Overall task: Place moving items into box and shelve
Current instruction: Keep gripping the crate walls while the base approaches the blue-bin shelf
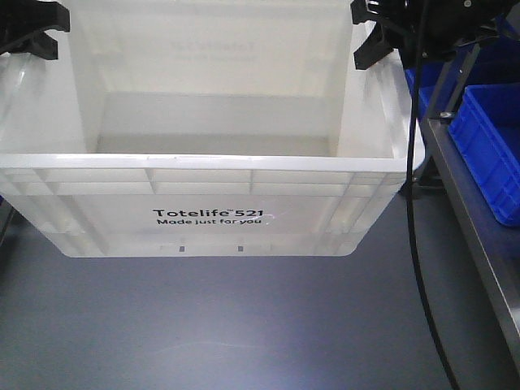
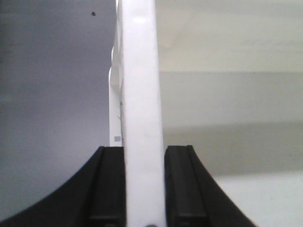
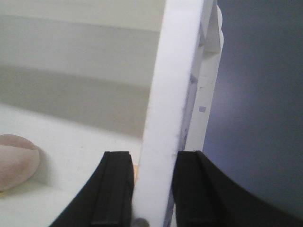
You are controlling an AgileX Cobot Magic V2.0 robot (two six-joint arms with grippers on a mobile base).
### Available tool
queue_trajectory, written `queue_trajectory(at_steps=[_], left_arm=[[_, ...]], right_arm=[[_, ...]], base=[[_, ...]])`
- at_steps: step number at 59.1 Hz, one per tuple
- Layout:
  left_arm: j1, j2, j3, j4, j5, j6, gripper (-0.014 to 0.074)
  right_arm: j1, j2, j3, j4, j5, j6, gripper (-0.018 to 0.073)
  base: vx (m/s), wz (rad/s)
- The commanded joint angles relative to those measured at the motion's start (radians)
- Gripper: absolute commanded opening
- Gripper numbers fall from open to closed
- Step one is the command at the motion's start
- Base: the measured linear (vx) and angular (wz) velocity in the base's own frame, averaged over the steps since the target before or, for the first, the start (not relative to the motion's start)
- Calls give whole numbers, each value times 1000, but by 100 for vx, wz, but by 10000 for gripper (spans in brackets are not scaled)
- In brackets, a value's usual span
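Observation:
The large white box, printed "Totelife 521 Made just for you", hangs above the grey floor with its open top toward me. My left gripper is shut on the box's left rim, one black finger on each side of the wall. On the opposite side my right gripper is shut on the right rim in the same way. A round pinkish item lies on the box floor in the right wrist view. The front view shows only bare white walls inside the box.
Blue plastic bins sit on a metal shelf along the right side. A black cable hangs down just right of the box. Grey floor lies below the box.

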Motion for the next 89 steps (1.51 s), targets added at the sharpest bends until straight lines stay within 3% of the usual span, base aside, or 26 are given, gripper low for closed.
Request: queue_trajectory(at_steps=[1,42,89], left_arm=[[-29,-44,-45,-155,-145,-11,-16],[-29,-44,-45,-155,-145,-11,-16],[-29,-44,-45,-155,-145,-11,-16]], right_arm=[[25,-59,-40,256,-95,-24,-11],[25,-59,-40,256,-89,-24,-11],[25,-59,-40,256,-89,-24,-11]], base=[[33,-29],[37,-16],[41,6]])
